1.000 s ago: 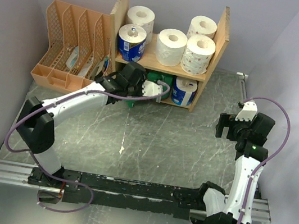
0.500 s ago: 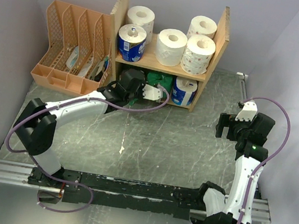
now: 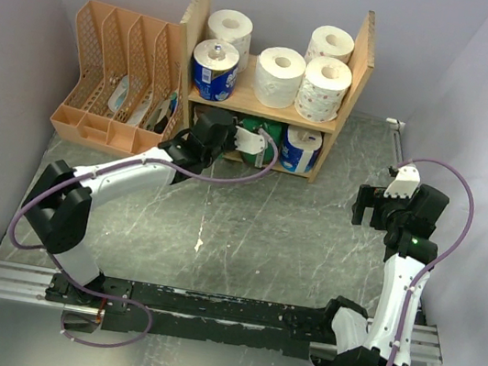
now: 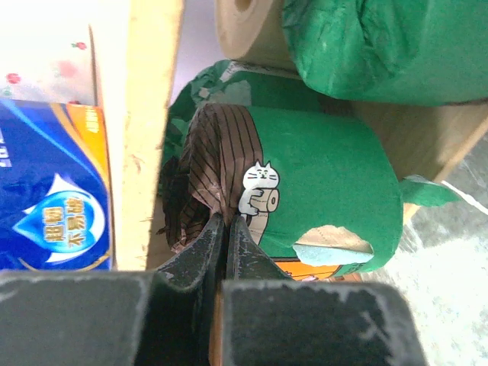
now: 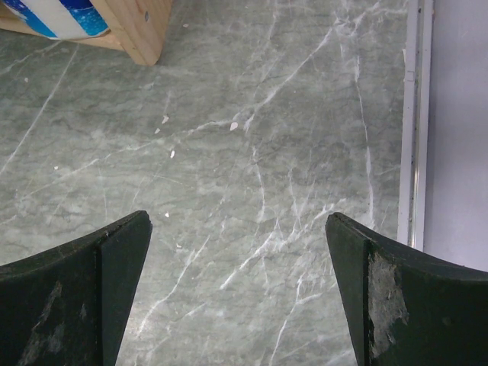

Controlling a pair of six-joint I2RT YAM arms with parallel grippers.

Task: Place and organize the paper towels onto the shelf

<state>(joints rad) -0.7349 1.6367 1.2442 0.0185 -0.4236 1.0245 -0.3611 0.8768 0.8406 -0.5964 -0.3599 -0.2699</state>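
Note:
The wooden shelf [image 3: 365,54] stands at the back, with white, patterned and blue paper towels [image 3: 279,75] on its upper tier. On the lower tier lie green rolls [image 3: 259,132] and a blue-and-white roll [image 3: 300,150]. My left gripper [image 3: 248,145] reaches into the lower tier. In the left wrist view it [image 4: 226,223] is shut on the brown striped wrapper end of a green roll [image 4: 328,183] lying on its side beside a shelf board [image 4: 145,114]. Another green roll [image 4: 381,46] and a brown one [image 4: 248,30] lie beyond. My right gripper [image 3: 372,206] [image 5: 238,221] hangs open over bare table.
A peach slotted file organizer [image 3: 116,79] stands to the left of the shelf, close to my left arm. Grey walls close in the table on the left, the back and the right. A metal rail [image 5: 414,122] runs along the table's right edge.
My left arm has moved up slightly, still holding the green roll in the lower tier. The right arm has not moved.

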